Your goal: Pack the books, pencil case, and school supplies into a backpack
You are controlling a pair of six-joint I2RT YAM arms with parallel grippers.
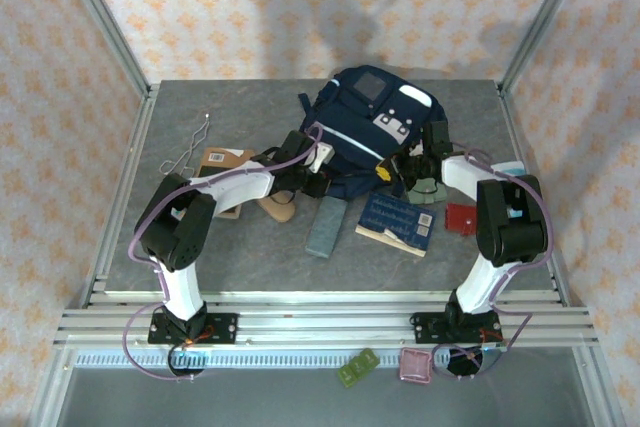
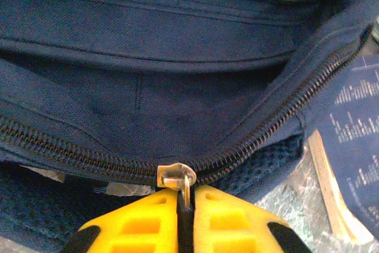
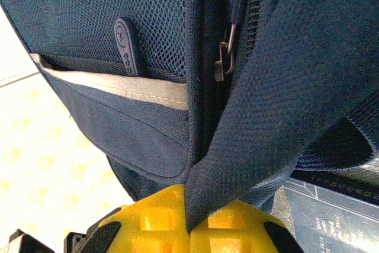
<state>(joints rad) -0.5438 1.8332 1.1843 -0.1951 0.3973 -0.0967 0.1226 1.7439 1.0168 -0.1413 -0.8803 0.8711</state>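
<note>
The navy backpack (image 1: 372,117) lies at the back middle of the table, its main zipper partly open. In the left wrist view my left gripper (image 2: 185,197) is shut on the metal zipper pull (image 2: 187,186), right at the slider (image 2: 173,175). My right gripper (image 3: 200,220) is shut on a dark backpack strap (image 3: 266,117). From above, both grippers (image 1: 325,169) (image 1: 386,174) sit at the bag's near edge. A dark blue book (image 1: 396,220), a brown book (image 1: 224,161), a tan oblong case (image 1: 275,210) and a grey-blue flat case (image 1: 325,228) lie on the table; which is the pencil case I cannot tell.
A thin bent wire (image 1: 190,152) lies at the back left. A red item (image 1: 460,217) and a pale blue-and-white packet (image 1: 510,166) sit near the right arm. A small grey-green piece (image 1: 422,190) lies by the right gripper. Metal frame posts border the table.
</note>
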